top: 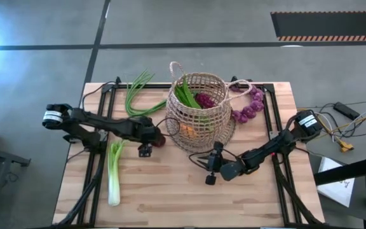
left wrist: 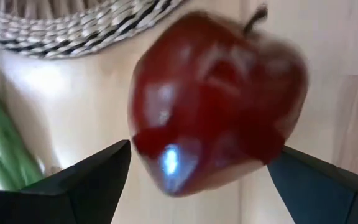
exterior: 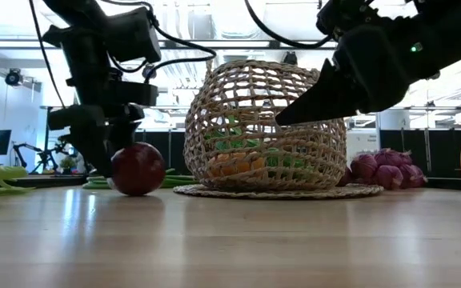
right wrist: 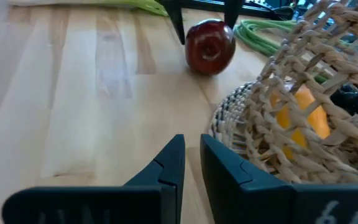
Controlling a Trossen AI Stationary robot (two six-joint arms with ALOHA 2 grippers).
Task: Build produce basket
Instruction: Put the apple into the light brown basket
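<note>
I count one basket (top: 199, 108) sitting on one flat woven mat (exterior: 214, 191). I see one red apple (top: 159, 139), one pale leek (top: 114, 175), one bunch of purple onions (top: 250, 107) and one bunch of long green stalks (top: 137, 94) on my table (top: 170, 197). I have two pincers, my left pincer (top: 152, 137) and my right pincer (top: 216, 152).
</note>
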